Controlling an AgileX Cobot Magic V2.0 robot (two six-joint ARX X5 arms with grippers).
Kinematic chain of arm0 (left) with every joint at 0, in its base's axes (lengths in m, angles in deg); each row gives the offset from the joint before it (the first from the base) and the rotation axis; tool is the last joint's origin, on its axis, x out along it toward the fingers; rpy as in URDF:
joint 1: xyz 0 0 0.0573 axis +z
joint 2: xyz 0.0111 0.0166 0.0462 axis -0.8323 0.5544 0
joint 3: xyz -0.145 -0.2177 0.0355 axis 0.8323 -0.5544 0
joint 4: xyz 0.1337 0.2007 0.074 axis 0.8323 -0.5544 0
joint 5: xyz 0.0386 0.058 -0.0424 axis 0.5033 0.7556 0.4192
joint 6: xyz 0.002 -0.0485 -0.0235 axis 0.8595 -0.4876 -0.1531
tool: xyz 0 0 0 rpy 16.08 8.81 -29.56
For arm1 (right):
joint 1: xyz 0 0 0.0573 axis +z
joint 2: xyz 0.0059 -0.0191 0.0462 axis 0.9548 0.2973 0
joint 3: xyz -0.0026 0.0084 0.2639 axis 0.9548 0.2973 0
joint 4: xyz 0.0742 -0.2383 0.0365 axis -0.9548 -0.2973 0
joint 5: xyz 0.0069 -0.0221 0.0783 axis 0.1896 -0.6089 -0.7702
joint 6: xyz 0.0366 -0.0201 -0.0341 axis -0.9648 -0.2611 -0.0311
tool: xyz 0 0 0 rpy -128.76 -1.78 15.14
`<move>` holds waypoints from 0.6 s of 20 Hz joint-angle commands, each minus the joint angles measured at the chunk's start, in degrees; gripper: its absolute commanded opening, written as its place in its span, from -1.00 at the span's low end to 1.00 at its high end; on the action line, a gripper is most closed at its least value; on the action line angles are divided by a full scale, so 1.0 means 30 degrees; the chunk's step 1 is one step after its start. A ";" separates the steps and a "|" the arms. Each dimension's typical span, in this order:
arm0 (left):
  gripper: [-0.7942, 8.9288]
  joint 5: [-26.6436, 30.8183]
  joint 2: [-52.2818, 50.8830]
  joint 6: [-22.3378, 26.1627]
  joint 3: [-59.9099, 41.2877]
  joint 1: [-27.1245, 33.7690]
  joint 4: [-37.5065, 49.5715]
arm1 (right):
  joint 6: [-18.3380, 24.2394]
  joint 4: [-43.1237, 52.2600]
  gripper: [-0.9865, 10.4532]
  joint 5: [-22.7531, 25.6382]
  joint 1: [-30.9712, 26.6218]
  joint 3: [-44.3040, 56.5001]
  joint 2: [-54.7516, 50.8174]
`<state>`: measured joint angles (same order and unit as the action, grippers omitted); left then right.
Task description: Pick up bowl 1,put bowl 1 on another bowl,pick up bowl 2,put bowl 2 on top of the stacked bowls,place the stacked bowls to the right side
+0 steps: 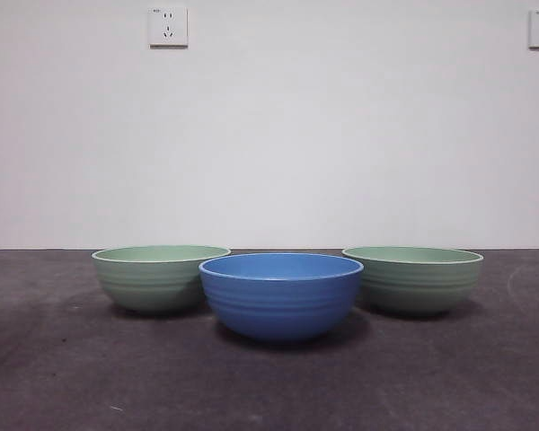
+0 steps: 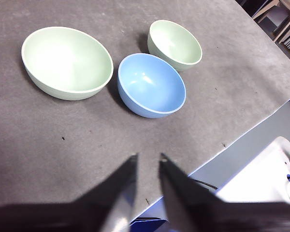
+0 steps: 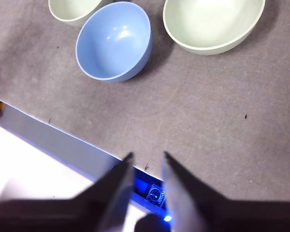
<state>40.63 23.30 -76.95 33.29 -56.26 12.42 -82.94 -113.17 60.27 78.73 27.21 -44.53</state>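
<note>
Three bowls stand apart on the dark grey table (image 1: 63,368). The blue ribbed bowl (image 1: 281,301) (image 2: 151,84) (image 3: 113,41) is in the middle and nearest the front edge. One pale green bowl (image 1: 157,280) (image 2: 66,62) (image 3: 72,9) stands behind it to the left, the other pale green bowl (image 1: 415,283) (image 2: 175,43) (image 3: 212,24) behind it to the right. All are upright and hold nothing. My left gripper (image 2: 149,157) hovers high over the table's front edge, open by a narrow gap, holding nothing. My right gripper (image 3: 147,155) hovers likewise, open and holding nothing. Neither arm shows in the front view.
The table's front edge (image 3: 63,142) runs below both grippers, with a white base (image 2: 261,179) beyond it. A pale wall with two sockets (image 1: 168,26) closes the back. Bare mat lies to the left and right of the bowls.
</note>
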 commanded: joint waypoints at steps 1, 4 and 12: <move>0.41 -0.0015 -0.0007 -0.0095 0.0029 -0.0051 0.0226 | -0.0488 0.0080 0.19 -0.0007 0.0036 -0.0044 -0.0022; 0.40 0.0007 -0.0007 -0.0357 0.0029 -0.0051 0.0313 | -0.0561 0.0073 0.22 -0.0007 0.0036 -0.0044 0.0051; 0.40 0.0182 -0.0007 -0.0423 0.0029 -0.0051 0.0313 | -0.1224 0.0364 0.22 0.0007 0.0036 -0.0044 0.0962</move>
<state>40.98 23.30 -77.67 33.29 -56.26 12.90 -85.55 -112.54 60.20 78.70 27.19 -41.90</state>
